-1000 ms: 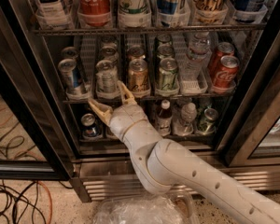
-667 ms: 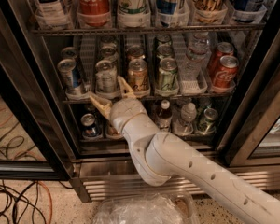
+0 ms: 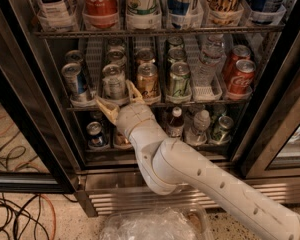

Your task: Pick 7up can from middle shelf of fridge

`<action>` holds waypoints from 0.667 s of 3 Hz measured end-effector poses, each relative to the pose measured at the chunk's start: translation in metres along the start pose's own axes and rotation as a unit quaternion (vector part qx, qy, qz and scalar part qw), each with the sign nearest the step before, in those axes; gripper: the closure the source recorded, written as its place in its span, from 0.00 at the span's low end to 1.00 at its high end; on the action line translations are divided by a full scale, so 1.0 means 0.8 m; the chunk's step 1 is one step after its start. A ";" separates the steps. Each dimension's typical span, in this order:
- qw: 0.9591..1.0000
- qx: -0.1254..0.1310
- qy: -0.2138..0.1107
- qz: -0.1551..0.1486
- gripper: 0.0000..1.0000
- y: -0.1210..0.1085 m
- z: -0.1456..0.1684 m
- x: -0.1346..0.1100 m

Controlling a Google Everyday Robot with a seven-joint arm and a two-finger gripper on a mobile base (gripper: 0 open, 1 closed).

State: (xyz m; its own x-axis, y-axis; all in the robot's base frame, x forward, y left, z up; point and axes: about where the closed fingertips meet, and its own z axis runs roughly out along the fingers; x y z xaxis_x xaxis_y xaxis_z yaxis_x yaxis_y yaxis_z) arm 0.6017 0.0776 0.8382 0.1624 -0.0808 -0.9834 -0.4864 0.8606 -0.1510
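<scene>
Reaching into the cooler: my jointed white plastic arm stretches up from the near right, past the fridge, a commercial drinks cooler with a slatted stainless steel base. It ends at the front edge of the middle shelf, a grey wire rack with white lane trays.

My gripper has stayed level over the past second and pushed slightly closer to that edge. Its two tan fingers are spread wide apart and hold nothing.

The 7up can, a short aluminium can with a pale silvery body and a pull-tab top, stands at the shelf's front edge, left of centre. It sits directly above and just behind the open fingers and has not moved.

My right fingertip reaches into the gap between that can and the gold-orange can beside it; I cannot tell whether it touches either one. A blue-banded silver can stands on the 7up can's other side, towards the shelf's left corner, and a darker green-labelled can stands past the gold one.

As I judge it, the push lines me up for the grasp, which is not yet made. The fingers still need to go higher and deeper to bracket the can's body, and the tight neighbours leave little room.
</scene>
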 end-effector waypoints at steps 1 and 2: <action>1.000 0.013 -0.004 0.007 0.34 -0.003 0.010 0.002; 0.999 0.031 -0.004 0.007 0.35 -0.006 0.047 0.006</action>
State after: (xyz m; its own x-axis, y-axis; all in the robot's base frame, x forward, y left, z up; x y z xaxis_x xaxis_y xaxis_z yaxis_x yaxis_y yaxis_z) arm 0.6374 0.0921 0.8380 0.1629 -0.0637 -0.9846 -0.4355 0.8908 -0.1297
